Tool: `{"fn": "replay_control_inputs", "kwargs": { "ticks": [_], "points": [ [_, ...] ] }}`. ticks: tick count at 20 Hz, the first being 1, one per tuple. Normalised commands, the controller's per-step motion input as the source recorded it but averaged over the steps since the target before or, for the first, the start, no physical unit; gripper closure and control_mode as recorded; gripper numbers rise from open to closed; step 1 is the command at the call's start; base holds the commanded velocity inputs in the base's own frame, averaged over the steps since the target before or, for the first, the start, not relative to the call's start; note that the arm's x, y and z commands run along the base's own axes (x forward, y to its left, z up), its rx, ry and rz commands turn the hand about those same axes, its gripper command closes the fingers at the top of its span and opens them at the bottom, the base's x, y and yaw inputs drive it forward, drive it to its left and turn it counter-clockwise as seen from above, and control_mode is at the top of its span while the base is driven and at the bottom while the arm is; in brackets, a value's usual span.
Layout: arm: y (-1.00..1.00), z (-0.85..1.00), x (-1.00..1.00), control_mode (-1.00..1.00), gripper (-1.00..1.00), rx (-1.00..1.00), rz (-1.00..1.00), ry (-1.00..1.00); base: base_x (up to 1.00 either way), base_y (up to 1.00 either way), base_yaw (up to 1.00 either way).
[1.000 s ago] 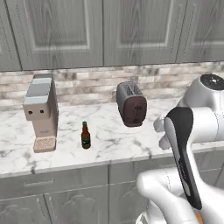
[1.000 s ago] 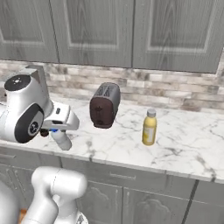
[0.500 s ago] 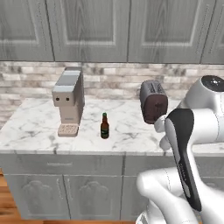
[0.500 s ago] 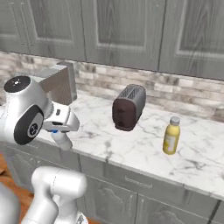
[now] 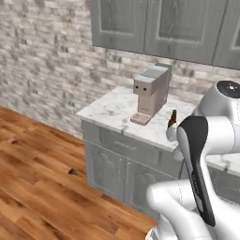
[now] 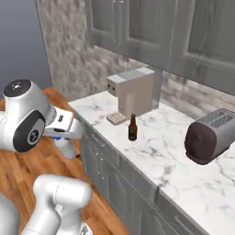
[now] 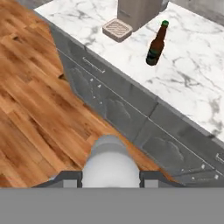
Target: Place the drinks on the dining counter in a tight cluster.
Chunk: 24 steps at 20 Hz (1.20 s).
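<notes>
Now: water bottle in the grip, beer bottle on the worktop

Picks up the gripper (image 7: pixel 110 176) at the bottom of the hand view, clamped on the clear water bottle (image 7: pixel 110 162), one dark finger (image 7: pixel 70 177) pressed to each side of its pale, rounded body. Looks straight down past it onto a wooden floor (image 7: pixel 35 100) in front of the grey cabinets (image 7: pixel 118 111).

Catches the same grip from the right base view: gripper (image 6: pixel 64 140) low at the arm's end, off the edge of the marble worktop (image 6: pixel 160 151), with the water bottle (image 6: pixel 68 148) hanging over the floor and a touch of blue at its top.

Finds the dark brown beer bottle (image 6: pixel 132 128) upright on the worktop, just in front of the beige coffee machine (image 6: pixel 133 94) and near its drip tray (image 7: pixel 117 29). Shows it again in the hand view (image 7: pixel 156 43), standing free beside that tray, well apart from the gripper. Glimpses it in the left base view too (image 5: pixel 173 118), half tucked behind the white arm.

Spots a dark toaster (image 6: pixel 212 136) further along the worktop, well apart from the beer bottle.
</notes>
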Motion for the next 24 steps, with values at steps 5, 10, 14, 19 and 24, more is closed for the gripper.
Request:
{"fn": "replay_control_inputs", "kwargs": {
  "ticks": [5,10,14,19,24],
  "points": [
    [0.0,0.0,0.0,1.0,1.0,0.0,0.0,0.0,-0.01,0.16,0.99],
    [0.0,0.0,0.0,1.0,1.0,0.0,0.0,0.0,0.0,0.15,1.0],
    [0.0,0.0,0.0,1.0,1.0,0.0,0.0,0.0,0.0,0.06,1.0],
    [0.0,0.0,0.0,1.0,1.0,0.0,0.0,0.0,-0.03,0.07,0.99],
    [0.0,0.0,0.0,1.0,1.0,0.0,0.0,0.0,-0.01,0.14,0.92]
  ]
}}
